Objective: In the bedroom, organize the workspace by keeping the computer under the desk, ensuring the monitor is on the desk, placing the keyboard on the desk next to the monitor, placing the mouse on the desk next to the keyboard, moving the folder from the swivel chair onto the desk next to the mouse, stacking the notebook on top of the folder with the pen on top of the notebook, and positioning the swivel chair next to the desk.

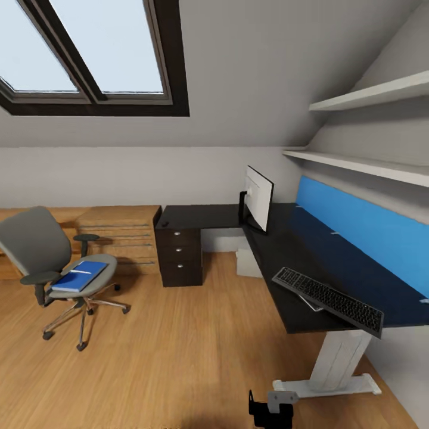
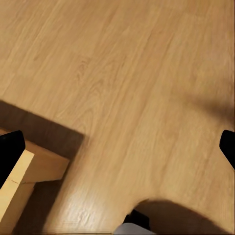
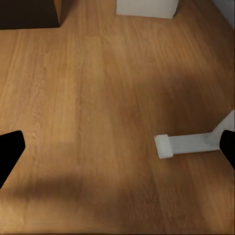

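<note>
Both grippers spread wide over bare floor, holding nothing; keyboard overhangs the desk front edge and could get knocked off, while folder with pen on swivel chair may slide if the chair rolls

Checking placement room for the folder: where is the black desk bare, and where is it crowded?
The black desk is bare between the white-backed monitor and the black keyboard, and along the blue back panel. The near corner is crowded: the keyboard overhangs the edge.
</note>
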### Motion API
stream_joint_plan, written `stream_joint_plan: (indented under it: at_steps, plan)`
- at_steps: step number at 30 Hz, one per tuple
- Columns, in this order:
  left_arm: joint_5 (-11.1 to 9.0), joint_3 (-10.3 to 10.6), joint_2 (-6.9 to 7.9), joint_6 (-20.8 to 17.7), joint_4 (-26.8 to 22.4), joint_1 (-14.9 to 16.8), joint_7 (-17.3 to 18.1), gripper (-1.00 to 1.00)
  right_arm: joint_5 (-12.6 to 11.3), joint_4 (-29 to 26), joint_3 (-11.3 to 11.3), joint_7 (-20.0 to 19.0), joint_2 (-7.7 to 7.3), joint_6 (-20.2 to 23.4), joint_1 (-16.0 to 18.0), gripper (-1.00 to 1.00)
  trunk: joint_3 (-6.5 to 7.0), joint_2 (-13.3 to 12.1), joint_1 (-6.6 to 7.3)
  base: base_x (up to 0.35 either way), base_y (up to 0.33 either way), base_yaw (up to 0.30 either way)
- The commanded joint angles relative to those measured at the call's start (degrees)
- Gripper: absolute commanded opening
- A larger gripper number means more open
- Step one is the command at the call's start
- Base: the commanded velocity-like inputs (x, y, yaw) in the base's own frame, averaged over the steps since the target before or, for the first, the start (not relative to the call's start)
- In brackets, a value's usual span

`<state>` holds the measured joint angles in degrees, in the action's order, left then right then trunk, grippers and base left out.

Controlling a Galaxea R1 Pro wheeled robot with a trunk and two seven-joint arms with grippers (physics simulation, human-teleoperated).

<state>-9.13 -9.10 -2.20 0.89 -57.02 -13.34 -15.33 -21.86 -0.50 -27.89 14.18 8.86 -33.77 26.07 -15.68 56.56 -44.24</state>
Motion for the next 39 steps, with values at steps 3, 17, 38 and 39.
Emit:
stream_joint_plan:
  at_steps: [3,17,38,39]
  plan:
    - [-0.57,0.02,-0.06,0.13,-0.11,-0.02,-0.05,1.00,-0.17,0.04,-0.50,0.25,0.02,-0.07,0.04,1.00,-0.22,0.05,0.00,-0.080,-0.317,-0.180]
    - [-0.54,1.70,0.08,1.16,0.54,-0.02,-0.11,1.00,-0.26,-0.03,-0.59,0.23,-0.68,-0.07,0.04,1.00,-0.32,0.05,0.00,-0.010,-0.343,-0.024]
    - [-0.66,1.72,0.07,1.22,0.59,-0.02,-0.13,1.00,-0.20,-0.13,-0.53,0.23,-0.76,-0.07,0.04,1.00,-0.33,0.05,0.00,0.000,-0.199,0.000]
    - [-0.67,1.72,0.04,1.22,0.57,-0.02,-0.14,1.00,-0.17,-0.15,-0.55,0.23,-0.78,-0.07,0.04,1.00,-0.33,0.05,0.00,0.000,-0.005,0.000]
